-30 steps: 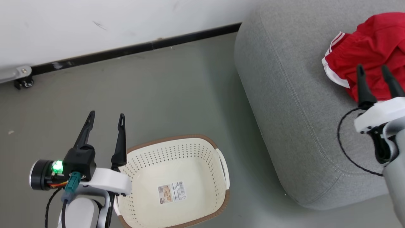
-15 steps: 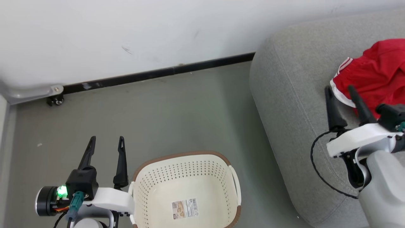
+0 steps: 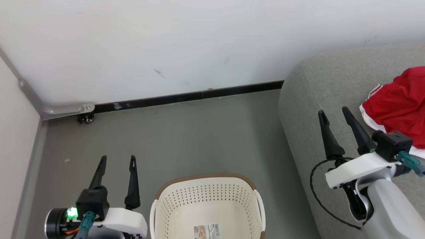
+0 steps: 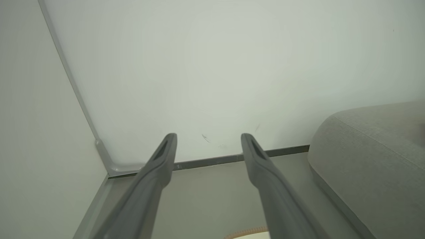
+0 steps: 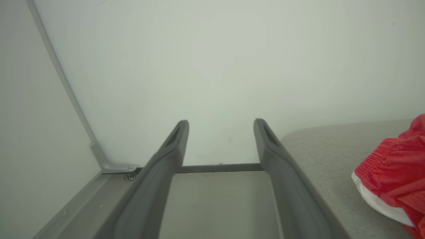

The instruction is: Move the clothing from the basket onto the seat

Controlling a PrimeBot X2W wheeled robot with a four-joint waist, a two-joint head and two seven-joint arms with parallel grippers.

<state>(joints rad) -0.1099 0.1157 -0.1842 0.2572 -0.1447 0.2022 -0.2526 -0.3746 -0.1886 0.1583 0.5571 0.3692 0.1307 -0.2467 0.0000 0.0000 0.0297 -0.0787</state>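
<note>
Red clothing with white trim lies bunched on the grey seat at the far right; the right wrist view has the clothing on the seat too. The cream basket with a brown rim stands on the floor at the bottom centre, holding nothing but a label on its bottom. My right gripper hovers open over the seat, left of the clothing, with nothing in it. My left gripper is open above the floor, left of the basket. Its fingers point at the wall.
A white wall with a black skirting strip closes off the far side. A grey metal rail with a small caster runs down the left corner. Grey-green floor lies between wall, basket and seat.
The camera has tilted up, so the whole scene has slid down the picture. My right gripper has drawn left, off the clothing and toward the seat's left part. Both grippers stay open.
</note>
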